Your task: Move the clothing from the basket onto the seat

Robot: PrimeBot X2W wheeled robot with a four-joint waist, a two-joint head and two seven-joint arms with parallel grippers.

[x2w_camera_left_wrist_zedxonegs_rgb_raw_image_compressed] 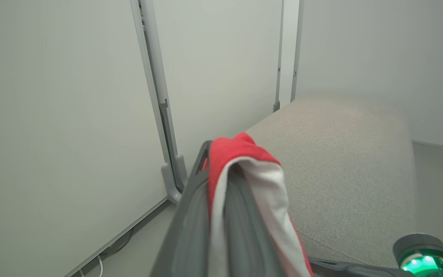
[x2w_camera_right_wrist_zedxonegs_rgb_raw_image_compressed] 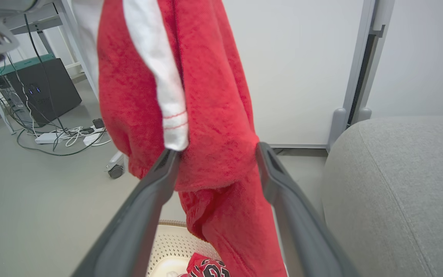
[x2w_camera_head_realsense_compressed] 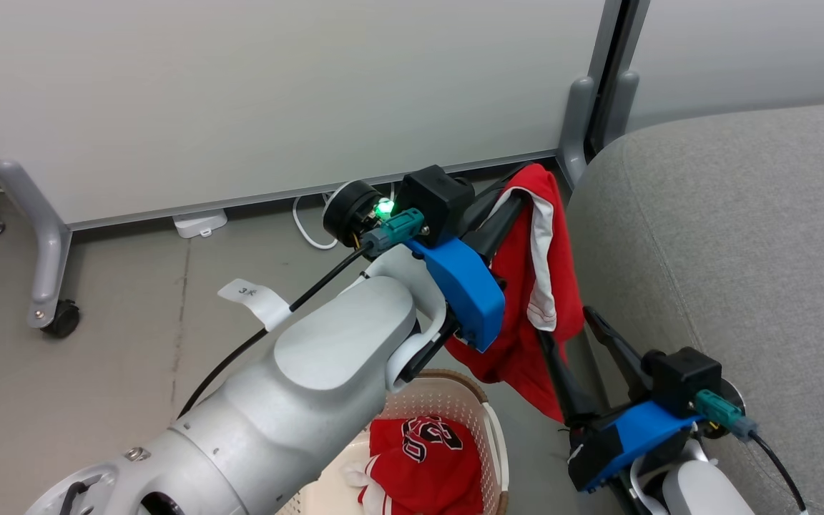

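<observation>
- Two red garments. The hanging garment (x2w_camera_head_realsense_compressed: 526,343), with white trim, is up in the air above the basket and just beside the sofa's edge, not on it. The other garment (x2w_camera_head_realsense_compressed: 419,458) (black-and-white numerals on it) lies crumpled in the basket.
- One basket (x2w_camera_head_realsense_compressed: 489,429), cream and full of holes, stands on the floor near the sofa.
- One sofa (x2w_camera_head_realsense_compressed: 741,250), in grey woven cloth with a rounded edge and a stitched seam.
- Two claws. The left gripper (x2w_camera_head_realsense_compressed: 508,200) is clamped tight on the top of the hanging garment, with cloth draped over its fingers. The right gripper (x2w_camera_head_realsense_compressed: 563,322) sits lower with its fingers spread wide; the garment's lower part hangs between them, not pinched.
- The floor (x2w_camera_head_realsense_compressed: 119,357) is pale grey and smooth. A white cable (x2w_camera_head_realsense_compressed: 305,229) and a small white box (x2w_camera_head_realsense_compressed: 199,223) lie at the foot of the panels.
- Two pale partition panels (x2w_camera_head_realsense_compressed: 240,93) stand on grey legs, and one has a black caster (x2w_camera_head_realsense_compressed: 61,318). In the right wrist view a dark box (x2w_camera_right_wrist_zedxonegs_rgb_raw_image_compressed: 42,86) sits among cables.
</observation>
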